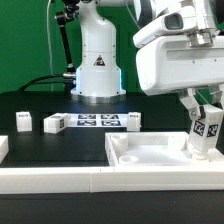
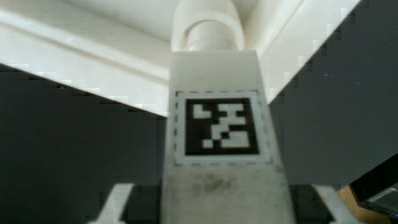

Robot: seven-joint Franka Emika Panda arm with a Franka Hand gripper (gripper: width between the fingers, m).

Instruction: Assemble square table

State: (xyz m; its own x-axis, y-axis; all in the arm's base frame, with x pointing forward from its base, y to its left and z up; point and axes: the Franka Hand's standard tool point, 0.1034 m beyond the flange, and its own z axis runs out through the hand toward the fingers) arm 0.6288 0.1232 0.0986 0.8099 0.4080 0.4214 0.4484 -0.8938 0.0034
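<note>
The square table top is a large white tray with a raised rim at the exterior view's right front. My gripper is shut on a white leg with a black-and-white tag and holds it upright over the top's right corner. In the wrist view the leg runs away from the fingers down to the white top, where its far end touches or nearly touches a corner. Three small tagged leg blocks lie on the black table behind the top.
The marker board lies flat in front of the robot base. A long white rail runs along the front edge, and a white piece sits at the exterior view's left edge.
</note>
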